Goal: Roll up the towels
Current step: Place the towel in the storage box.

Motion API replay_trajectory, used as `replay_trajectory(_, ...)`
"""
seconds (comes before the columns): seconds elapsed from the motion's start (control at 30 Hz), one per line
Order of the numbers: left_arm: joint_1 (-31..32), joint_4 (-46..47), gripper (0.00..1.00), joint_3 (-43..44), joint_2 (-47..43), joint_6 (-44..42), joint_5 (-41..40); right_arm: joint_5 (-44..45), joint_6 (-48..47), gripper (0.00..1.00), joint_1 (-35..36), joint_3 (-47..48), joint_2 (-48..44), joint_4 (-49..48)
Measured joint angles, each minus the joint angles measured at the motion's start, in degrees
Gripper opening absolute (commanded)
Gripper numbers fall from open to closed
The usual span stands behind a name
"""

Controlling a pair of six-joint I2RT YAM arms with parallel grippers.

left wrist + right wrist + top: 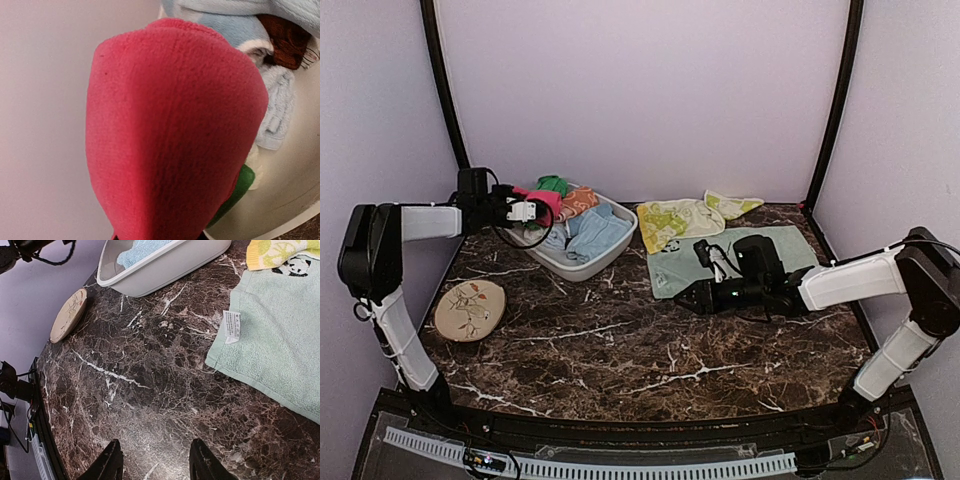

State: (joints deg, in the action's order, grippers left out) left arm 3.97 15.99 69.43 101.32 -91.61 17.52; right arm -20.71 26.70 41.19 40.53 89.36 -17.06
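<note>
My left gripper [533, 211] is shut on the hot-pink towel [547, 199] and holds it over the white basin [620, 243]. In the left wrist view the hot-pink towel [170, 130] fills the middle of the frame and hides the fingers. The pale mint towel [775, 250] lies flat at the right, and its panda patch [291, 264] shows in the right wrist view. The yellow-lime towel [680, 217] lies crumpled behind it. My right gripper [694, 300] is open and empty just above the table, off the mint towel's [275, 335] near left corner. Its fingertips [109, 462] are spread partway.
The basin holds blue [595, 232], green [554, 184] and orange [578, 201] cloths. A round patterned plate [470, 309] lies at the left, also seen in the right wrist view [67, 315]. The basin's wall [170, 267] stands beyond the right gripper. The walls are purple.
</note>
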Motion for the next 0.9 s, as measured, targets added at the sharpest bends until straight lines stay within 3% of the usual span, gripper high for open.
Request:
replay_trajectory(0.2, -1.4, -1.0, 0.00, -1.7, 6.0, -4.9, -1.7, 0.0, 0.0, 0.45, 0.0, 0.1, 0.0, 0.7)
replay_trajectory(0.43, -1.8, -11.2, 0.01, 3.0, 6.8, -9.9, -3.6, 0.0, 0.0, 0.45, -0.4, 0.1, 0.0, 0.8)
replay_trajectory(0.63, -1.8, -23.5, 0.29, 12.2, 9.9, -11.9, -6.6, -0.1, 0.1, 0.45, -0.4, 0.4, 0.0, 0.8)
replay_trajectory(0.9, -1.8, -30.9, 0.56, 15.2, 11.1, -12.7, -7.6, -0.1, 0.4, 0.45, -0.5, 0.5, 0.0, 0.8)
